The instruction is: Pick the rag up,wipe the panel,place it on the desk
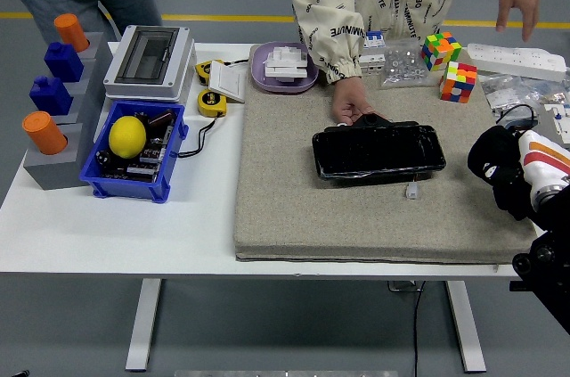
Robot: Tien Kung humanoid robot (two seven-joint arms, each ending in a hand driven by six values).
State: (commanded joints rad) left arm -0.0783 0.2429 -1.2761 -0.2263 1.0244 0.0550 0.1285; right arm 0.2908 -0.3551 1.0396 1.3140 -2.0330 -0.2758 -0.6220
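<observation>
While a person's hand point(350, 106) steadies its far edge, the black panel point(378, 151) lies lengthwise left-right on the mat, left of the right robot hand point(500, 169), whose grip I cannot tell; no rag shows.

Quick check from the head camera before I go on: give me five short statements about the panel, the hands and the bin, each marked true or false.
1. The black panel lies on the grey felt mat. True.
2. A person's hand rests at the panel's far edge. True.
3. The robot's right hand is pressing on the panel. False: it is off to the panel's right, near the mat's right edge, apart from it.
4. The lemon sits in the purple dish. False: it is in the blue bin on the table's left.
5. The robot's left hand is over the mat. False: it is not in view.
</observation>
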